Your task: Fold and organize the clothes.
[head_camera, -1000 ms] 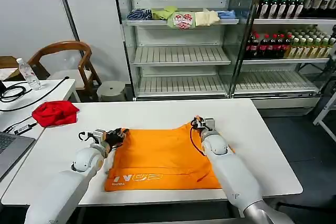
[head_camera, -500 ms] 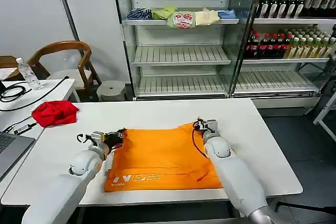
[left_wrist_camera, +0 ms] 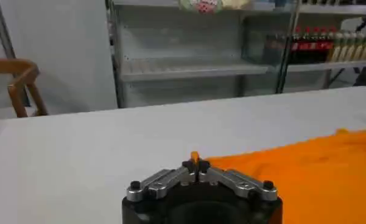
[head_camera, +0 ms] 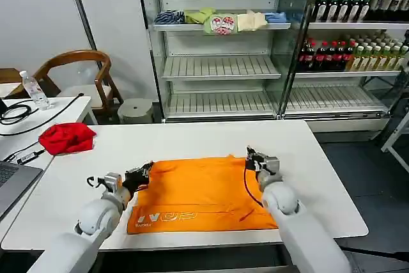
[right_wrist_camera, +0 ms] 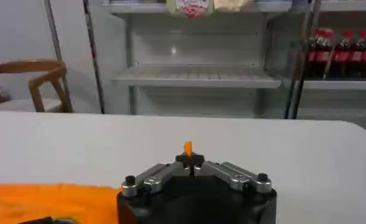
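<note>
Orange T-shirt (head_camera: 201, 193) lies on the white table (head_camera: 192, 139) with its rear edge lifted by both grippers, near the front edge, white lettering along the hem at its front left corner. Left gripper (head_camera: 142, 174) pinches the shirt's rear left corner, fingers clenched on a tuft of cloth. Right gripper (head_camera: 250, 157) pinches the rear right corner the same way. Red cloth (head_camera: 66, 137) sits at the table's left edge, well apart.

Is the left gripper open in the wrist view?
No, the left gripper is shut, pinching a bit of the orange T-shirt at its edge.
</note>
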### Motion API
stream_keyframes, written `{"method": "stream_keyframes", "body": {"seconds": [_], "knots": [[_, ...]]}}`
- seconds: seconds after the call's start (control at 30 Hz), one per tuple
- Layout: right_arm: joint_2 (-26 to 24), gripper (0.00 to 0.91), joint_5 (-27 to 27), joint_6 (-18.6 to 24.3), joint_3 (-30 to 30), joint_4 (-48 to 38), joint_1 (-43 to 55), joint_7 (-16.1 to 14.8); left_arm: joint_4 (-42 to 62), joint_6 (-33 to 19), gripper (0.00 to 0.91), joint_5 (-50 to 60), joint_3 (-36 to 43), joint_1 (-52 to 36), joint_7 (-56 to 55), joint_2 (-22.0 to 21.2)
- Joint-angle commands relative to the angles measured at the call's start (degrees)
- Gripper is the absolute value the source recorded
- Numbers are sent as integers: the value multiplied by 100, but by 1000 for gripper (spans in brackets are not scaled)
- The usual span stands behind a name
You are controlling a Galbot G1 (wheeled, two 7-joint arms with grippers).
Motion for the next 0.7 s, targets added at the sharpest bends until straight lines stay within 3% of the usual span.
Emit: {"method": "stream_keyframes", "body": {"seconds": [0.03,0.7], "knots": [[-411,0,-97,61,339,1324,-1311,-38,-590,-164,20,31,-381,953,-69,53],[-725,0,-324,117,759,2013,-2132,-16,-963,-272,20,118,-784,1572,-57,182]]}}
